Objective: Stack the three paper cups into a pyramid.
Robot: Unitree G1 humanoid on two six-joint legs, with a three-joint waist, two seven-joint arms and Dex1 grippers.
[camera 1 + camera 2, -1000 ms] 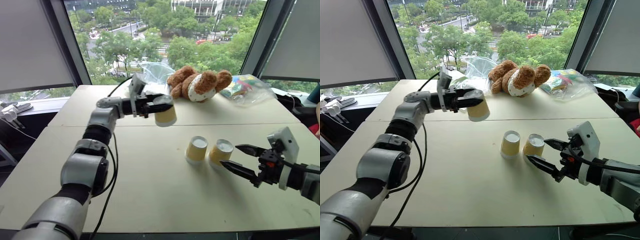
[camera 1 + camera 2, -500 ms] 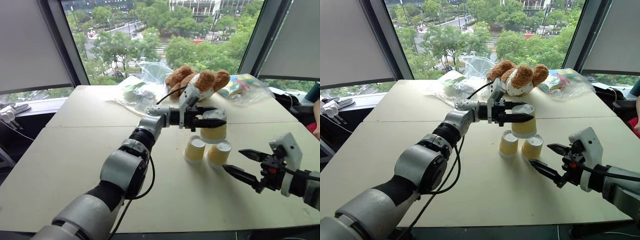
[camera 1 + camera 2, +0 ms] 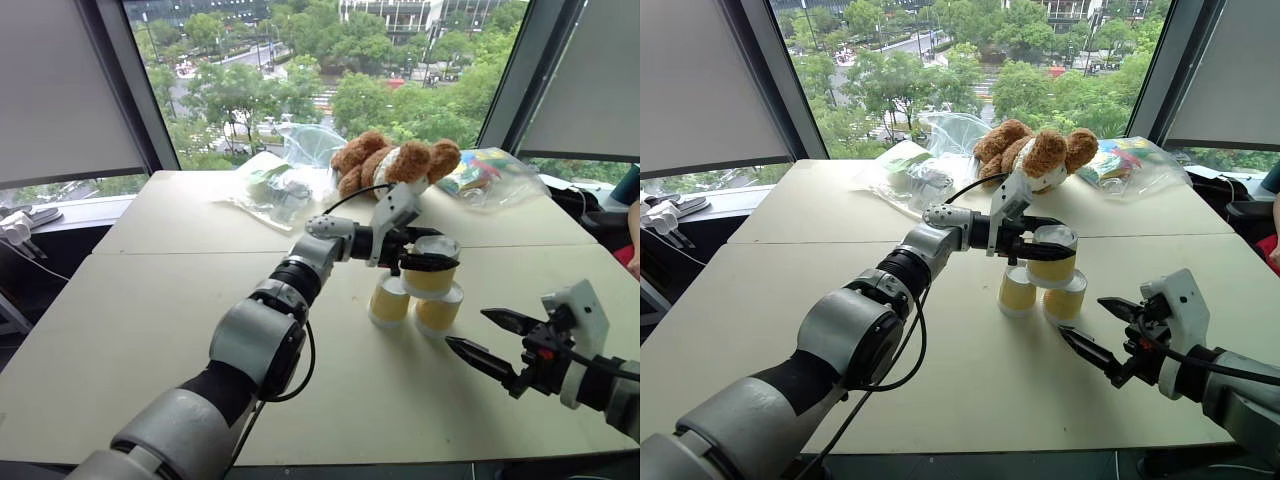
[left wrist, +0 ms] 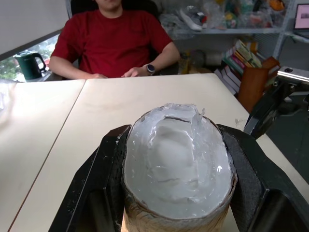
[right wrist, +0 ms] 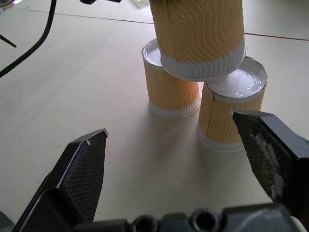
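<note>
Two mustard-yellow paper cups (image 3: 389,302) (image 3: 440,310) stand upside down, side by side, on the beige table (image 3: 150,300). My left gripper (image 3: 420,255) reaches in level from the left, shut on the third paper cup (image 3: 432,282). That cup is also upside down and sits over the gap between the two cup tops (image 5: 169,87) (image 5: 231,108). I cannot tell whether it rests on them. In the left wrist view its white base (image 4: 176,164) fills the space between the fingers (image 4: 104,169). My right gripper (image 3: 467,330) hovers open, near the front right of the cups, and holds nothing.
A brown teddy bear (image 3: 395,165) lies at the table's far edge between two plastic bags (image 3: 285,185) (image 3: 490,175). A person in a red shirt (image 4: 113,38) sits across the table. A seam (image 3: 150,253) runs across the tabletop.
My left gripper has carried the third cup to the right and down, from over the table's left-centre to the tops of the two standing cups. The right gripper has hardly moved.
</note>
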